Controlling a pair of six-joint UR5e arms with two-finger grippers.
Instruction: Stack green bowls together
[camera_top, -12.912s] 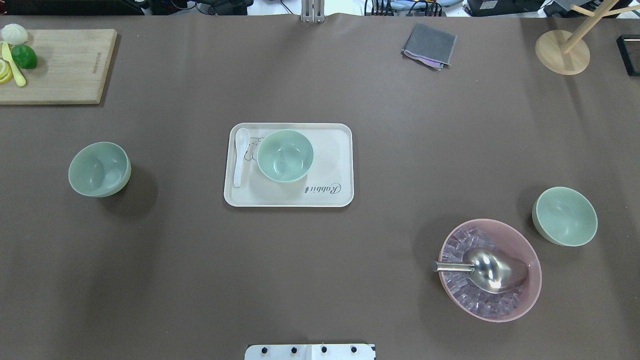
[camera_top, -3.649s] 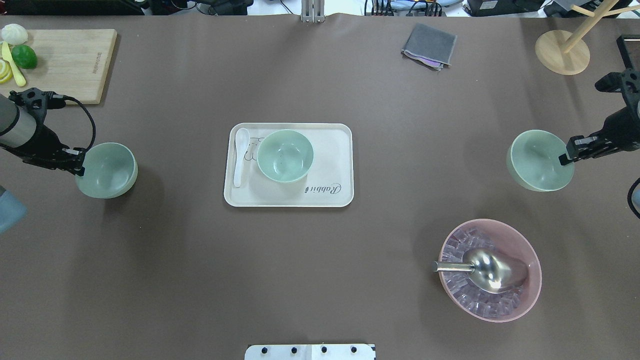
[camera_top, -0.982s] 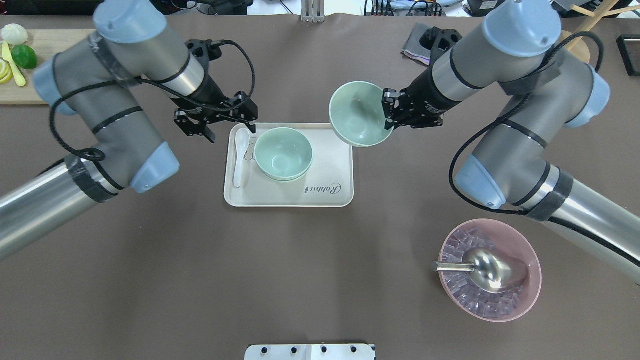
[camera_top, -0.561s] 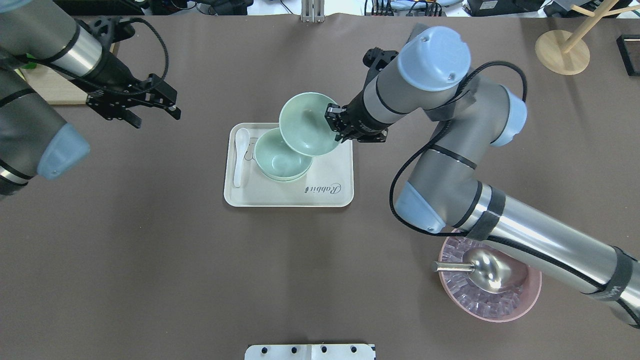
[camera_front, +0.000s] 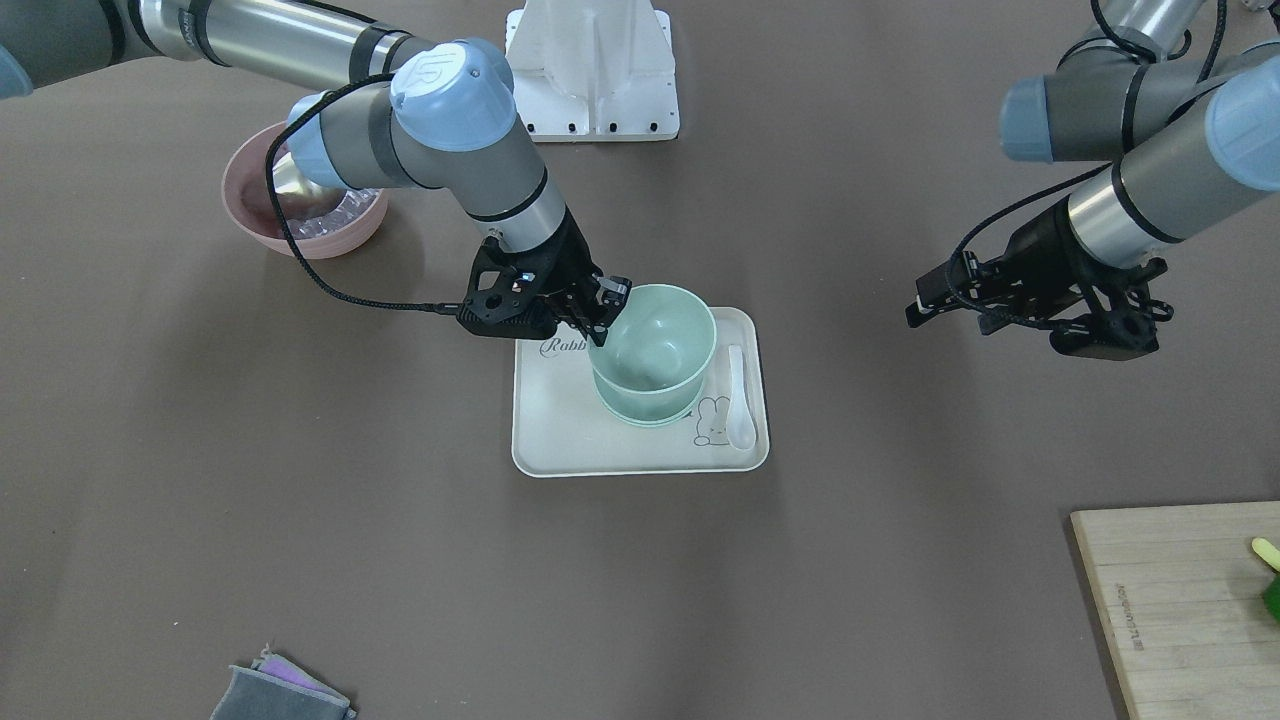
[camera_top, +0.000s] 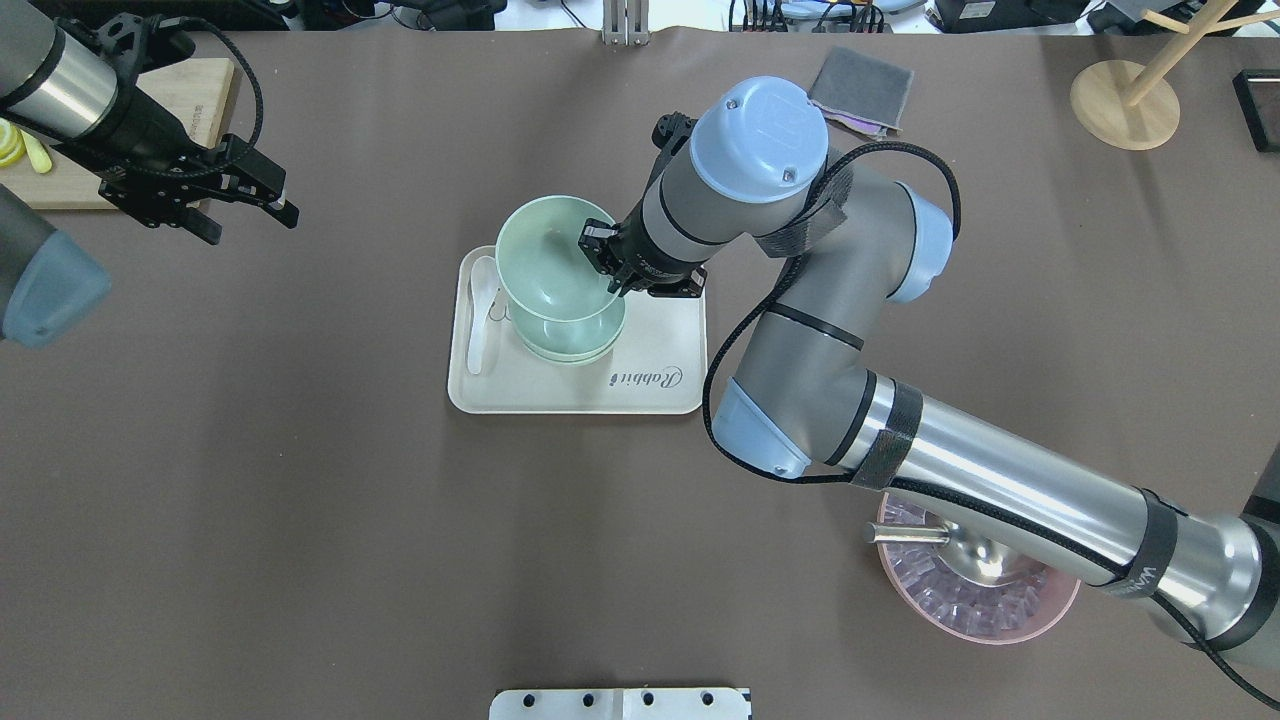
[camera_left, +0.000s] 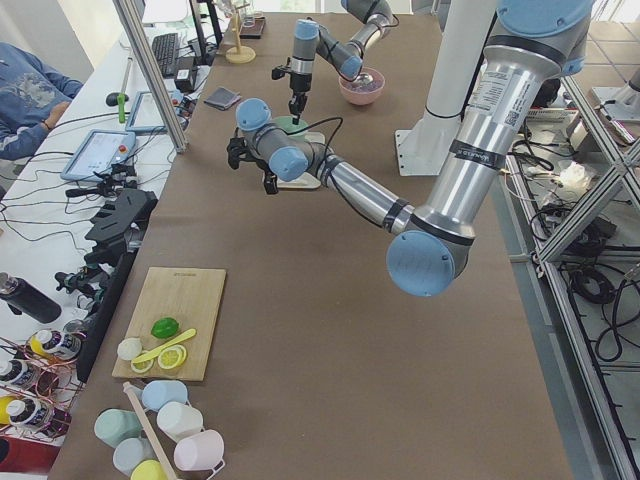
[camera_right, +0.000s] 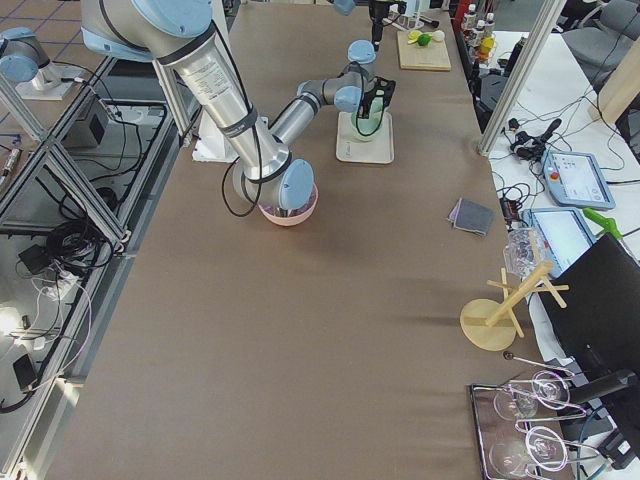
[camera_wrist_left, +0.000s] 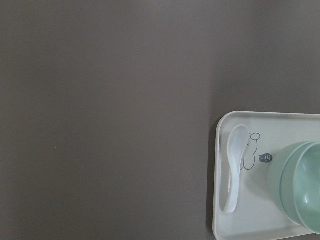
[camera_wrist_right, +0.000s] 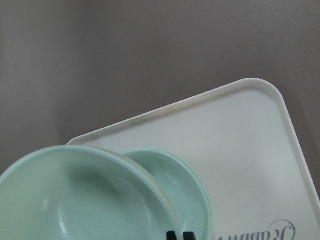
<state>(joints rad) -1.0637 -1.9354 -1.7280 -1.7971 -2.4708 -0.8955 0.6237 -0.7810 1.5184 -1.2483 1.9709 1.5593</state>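
Observation:
Two green bowls (camera_top: 566, 345) sit nested on the cream tray (camera_top: 660, 335) at mid-table; they also show in the front-facing view (camera_front: 643, 412). My right gripper (camera_top: 607, 262) is shut on the rim of the third green bowl (camera_top: 545, 262) and holds it, slightly tilted, right over the nested pair. I cannot tell whether it touches them. The right wrist view shows the held bowl (camera_wrist_right: 85, 197) above the lower bowls (camera_wrist_right: 187, 192). My left gripper (camera_top: 250, 220) is open and empty, well to the left of the tray, over bare table.
A white spoon (camera_top: 480, 320) lies on the tray's left side. A pink bowl (camera_top: 985, 605) with ice and a metal scoop stands at the near right, under my right arm. A cutting board (camera_top: 215, 95) lies far left, a grey cloth (camera_top: 865, 90) and a wooden stand (camera_top: 1125, 100) far right.
My right gripper has carried its bowl left, from beside the nested pair to directly over it, and lower. My left gripper, open since dropping its bowl in, has drawn back further left.

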